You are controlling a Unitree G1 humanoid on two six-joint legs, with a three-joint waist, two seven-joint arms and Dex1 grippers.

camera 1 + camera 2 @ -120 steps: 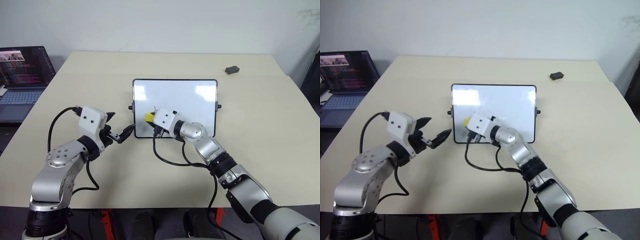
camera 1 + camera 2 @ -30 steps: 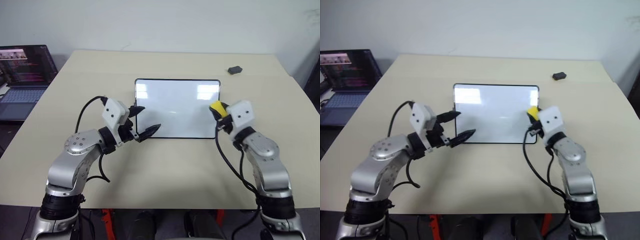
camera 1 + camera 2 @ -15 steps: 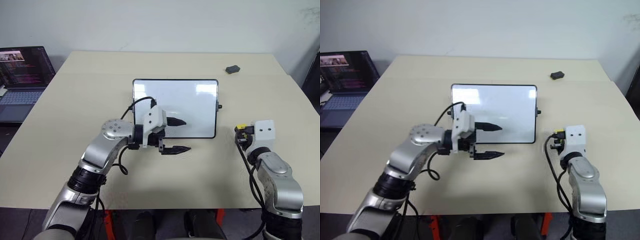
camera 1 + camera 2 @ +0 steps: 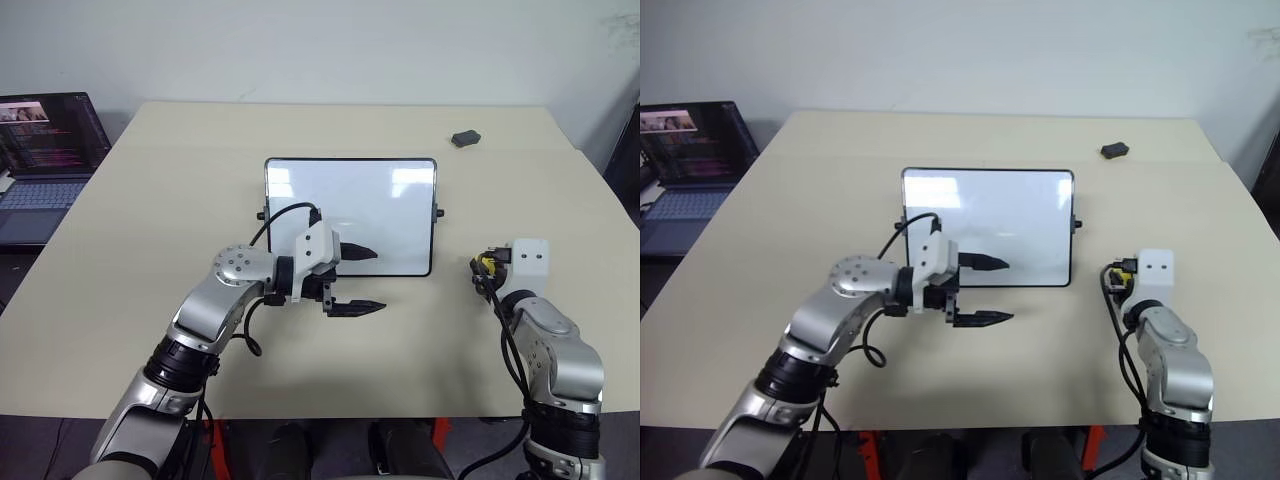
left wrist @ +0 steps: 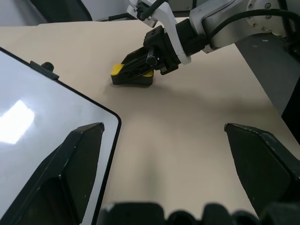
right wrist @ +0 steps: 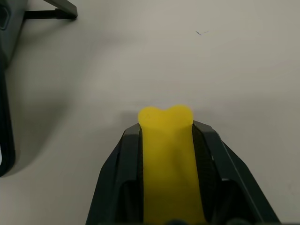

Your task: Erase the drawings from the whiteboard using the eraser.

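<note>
The whiteboard (image 4: 350,205) stands upright mid-table, its face plain white with glare; the drawings are out of view. My left gripper (image 4: 362,279) is open at the board's lower edge, with one finger over the board's lower part and the other over the table in front of it. The yellow eraser (image 5: 123,70) is held to the right of the board, level with its lower corner. My right gripper (image 5: 136,65) is shut on the eraser (image 6: 166,159), with a black finger (image 6: 123,154) pressed against each side.
An open laptop (image 4: 45,150) sits off the table's far left corner. A small dark grey object (image 4: 464,138) lies at the far right of the table. Bare tabletop (image 4: 400,350) runs in front of the board.
Over the last few seconds my right gripper carried the eraser off the board's right edge, right and down to the table. My left gripper swung right along the board's lower edge.
</note>
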